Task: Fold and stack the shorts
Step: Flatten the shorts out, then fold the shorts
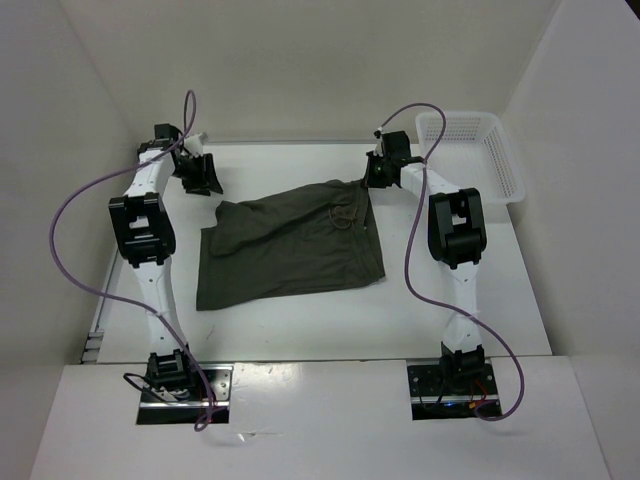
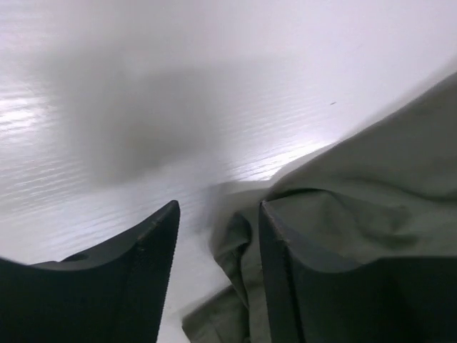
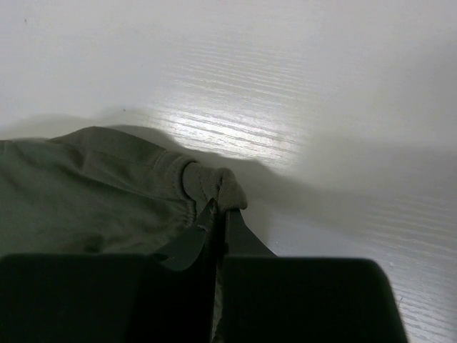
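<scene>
Soft wrinkly olive shorts (image 1: 290, 245) central on white table (image 1: 300, 325), margin all round, my right gripper (image 3: 218, 209) pinched on bunched waistband corner, my left gripper (image 2: 218, 214) parted, holding nothing, crumpled hem beside.

Brightly, evenly lit from above. Glares in pale streaks off the white table (image 3: 235, 128) in both wrist views. Throws soft grey shadows beside the shorts (image 3: 93, 193). Blurs heavily in left wrist view.
</scene>
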You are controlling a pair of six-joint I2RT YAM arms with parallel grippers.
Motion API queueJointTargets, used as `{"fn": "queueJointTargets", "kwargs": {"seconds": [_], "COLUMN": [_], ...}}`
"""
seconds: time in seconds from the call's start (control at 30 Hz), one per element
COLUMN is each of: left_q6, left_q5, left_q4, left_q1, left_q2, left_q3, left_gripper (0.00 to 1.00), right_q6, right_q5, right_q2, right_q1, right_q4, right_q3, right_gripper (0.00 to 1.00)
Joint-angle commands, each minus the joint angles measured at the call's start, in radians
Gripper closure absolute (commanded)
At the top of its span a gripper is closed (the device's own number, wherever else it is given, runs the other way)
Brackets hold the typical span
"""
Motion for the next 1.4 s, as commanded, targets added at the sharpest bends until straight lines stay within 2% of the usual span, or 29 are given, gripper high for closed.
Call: {"fn": "queueJointTargets", "kwargs": {"seconds": [0.0,0.23,0.37,0.4,0.5,0.6,0.77,0.87,1.0,1.03,1.13,1.17,1.27,1.37], "left_q6": [0.004,0.004,0.004,0.004,0.004,0.004,0.004,0.004,0.004,0.004,0.004,0.004,0.004,0.004], "left_q5": [0.013,-0.055,-0.024,-0.015,-0.015,-0.079,-0.216,-0.242,-0.234,-0.245,-0.268,-0.279,-0.297,-0.306], "left_q4": [-0.037,-0.056,-0.089,-0.090,-0.100,-0.100,-0.100,-0.109,-0.067,-0.016,0.057,0.071,0.110,0.110], "left_q1": [-0.027,-0.081,-0.090,-0.090,-0.090,-0.090,-0.090,-0.090,-0.108,-0.109,-0.134,-0.144,-0.156,-0.145], "left_q2": [0.035,0.054,0.063,0.063,0.054,0.013,-0.073,-0.153,-0.306,-0.384,-0.538,-0.572,-0.658,-0.682], "left_q3": [0.047,-0.001,-0.011,-0.002,0.046,0.131,0.379,0.398,0.130,-0.060,-0.346,-0.518,-0.774,-0.910], "left_gripper": [0.43,0.44,0.67,0.81,0.94,0.97,0.98,0.99,0.96,0.94,0.92,0.90,0.88,0.81], "right_q6": [-0.022,-0.022,-0.022,-0.022,-0.022,-0.022,-0.012,-0.003,-0.003,-0.003,-0.046,-0.064,-0.074,-0.085], "right_q5": [-0.011,-0.011,-0.011,-0.021,-0.021,-0.031,-0.081,-0.115,-0.150,-0.159,-0.159,-0.146,-0.135,-0.126], "right_q2": [-0.076,-0.076,-0.076,-0.076,-0.086,-0.100,-0.189,-0.237,-0.293,-0.306,-0.364,-0.399,-0.457,-0.470], "right_q1": [0.010,0.010,0.010,0.010,0.010,0.010,-0.011,-0.011,0.024,0.024,0.074,0.084,0.105,0.114], "right_q4": [-0.006,-0.015,-0.015,-0.015,-0.015,-0.015,-0.015,-0.015,0.022,0.031,0.046,0.057,0.112,0.122], "right_q3": [-0.010,-0.010,-0.001,-0.001,-0.001,-0.001,0.010,-0.001,-0.088,-0.108,-0.202,-0.232,-0.369,-0.472], "right_gripper": [1.00,1.00,1.00,1.00,1.00,1.00,1.00,1.00,1.00,1.00,1.00,1.00,1.00,1.00]}}
